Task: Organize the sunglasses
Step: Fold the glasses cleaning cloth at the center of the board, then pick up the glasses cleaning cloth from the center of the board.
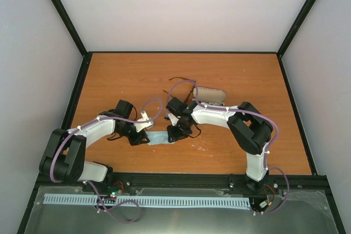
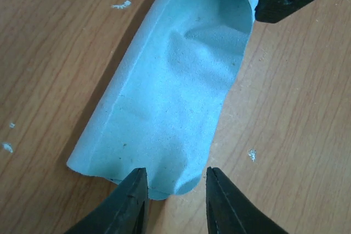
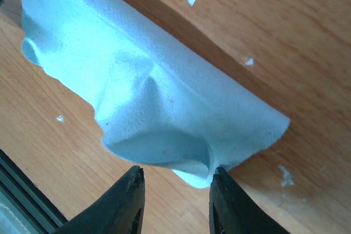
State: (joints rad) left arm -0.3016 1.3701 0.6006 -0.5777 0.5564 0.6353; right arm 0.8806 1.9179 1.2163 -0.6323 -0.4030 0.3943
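We judge the fold of the light blue cloth point(image 2: 170, 91) is finishing. The left gripper point(image 2: 174, 176) and right gripper point(image 3: 176, 173) stand partly open at its opposite ends, pinching nothing. We cannot pick out the sunglasses, which are perhaps mid-frame beside the oblong case point(image 1: 210, 95). Next we must find them.
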